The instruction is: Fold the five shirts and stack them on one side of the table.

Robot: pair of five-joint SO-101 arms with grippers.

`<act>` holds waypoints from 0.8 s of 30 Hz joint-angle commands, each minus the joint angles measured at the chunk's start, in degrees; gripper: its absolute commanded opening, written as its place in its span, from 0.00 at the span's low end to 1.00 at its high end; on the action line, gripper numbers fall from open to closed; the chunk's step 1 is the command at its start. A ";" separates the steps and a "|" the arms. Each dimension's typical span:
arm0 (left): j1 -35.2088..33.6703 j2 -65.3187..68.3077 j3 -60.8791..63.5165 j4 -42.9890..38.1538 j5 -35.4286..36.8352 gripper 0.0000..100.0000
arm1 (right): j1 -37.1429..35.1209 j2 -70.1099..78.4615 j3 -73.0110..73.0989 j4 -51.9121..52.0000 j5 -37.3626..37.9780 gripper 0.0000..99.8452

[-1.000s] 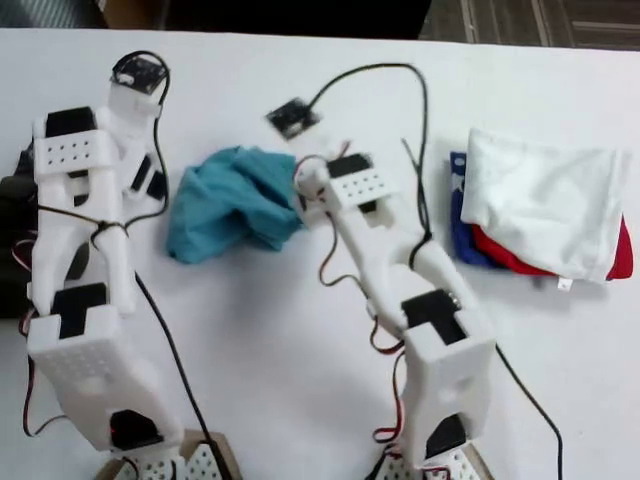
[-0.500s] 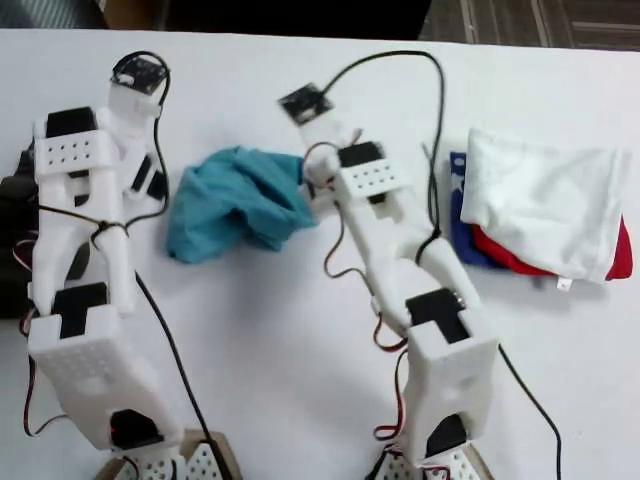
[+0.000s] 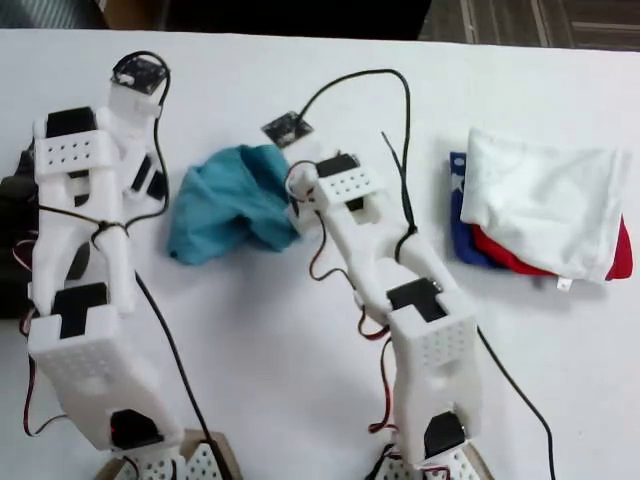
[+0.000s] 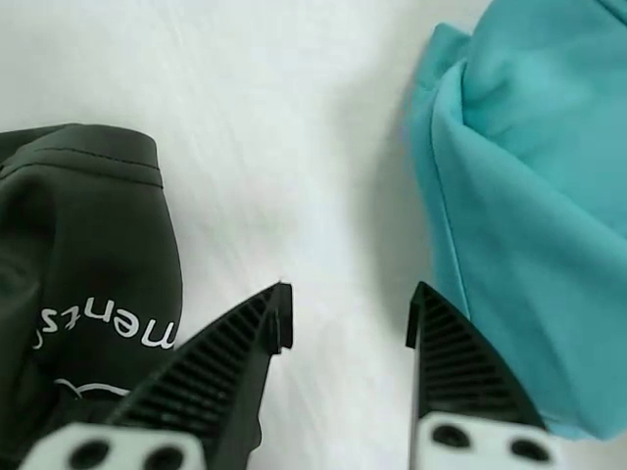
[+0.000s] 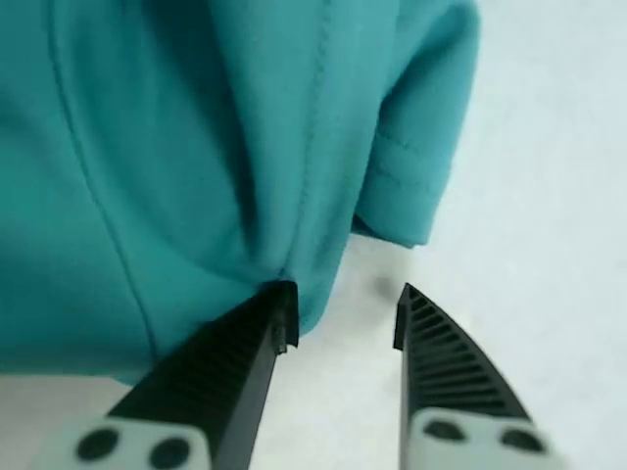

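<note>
Lying crumpled, the teal shirt [image 3: 235, 200] touches one jaw of the released right gripper [image 5: 343, 305], the spread left gripper [image 4: 350, 308] hangs between it and a black shirt [image 4: 78, 245], and three folded shirts [image 3: 545, 205] are stacked well apart, seemingly leaving two.

Black shirt [image 4: 88, 225] partly off-frame

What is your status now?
Right gripper open at teal shirt edge, shirt crumpled. Left gripper open between it and black shirt. Folded pile well apart.
</note>
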 commanded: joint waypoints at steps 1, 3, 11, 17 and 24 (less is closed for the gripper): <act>-0.35 -0.35 -0.13 -0.26 -0.35 0.21 | -0.57 -0.22 -2.64 2.07 -1.58 0.17; -0.26 -0.35 -0.13 -0.35 -0.35 0.21 | -1.10 -0.22 -3.87 4.70 -1.58 0.17; -0.26 -0.35 -0.13 -0.26 -0.35 0.21 | -5.76 0.31 -6.77 8.75 -1.58 0.17; -0.35 -0.53 -0.13 -0.26 -0.35 0.21 | -6.64 2.15 -7.03 8.40 -1.58 0.17; -0.35 -0.53 -0.13 -0.26 -0.35 0.21 | -6.37 6.46 -7.12 8.31 -1.14 0.07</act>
